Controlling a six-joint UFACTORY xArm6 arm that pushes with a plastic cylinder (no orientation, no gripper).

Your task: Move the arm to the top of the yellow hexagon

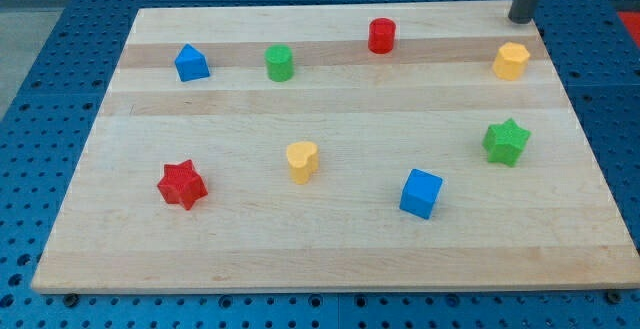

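Observation:
The yellow hexagon [511,60] sits near the view's upper right on the wooden board [330,259]. My tip [521,19] is at the board's top right edge, just above the yellow hexagon and slightly to its right, apart from it by a small gap. The rod rises out of the view's top.
A red cylinder [381,36], green cylinder [279,63] and blue triangular block [191,63] lie along the top. A green star [506,141], blue cube [421,192], yellow heart [302,160] and red star [182,184] lie lower down.

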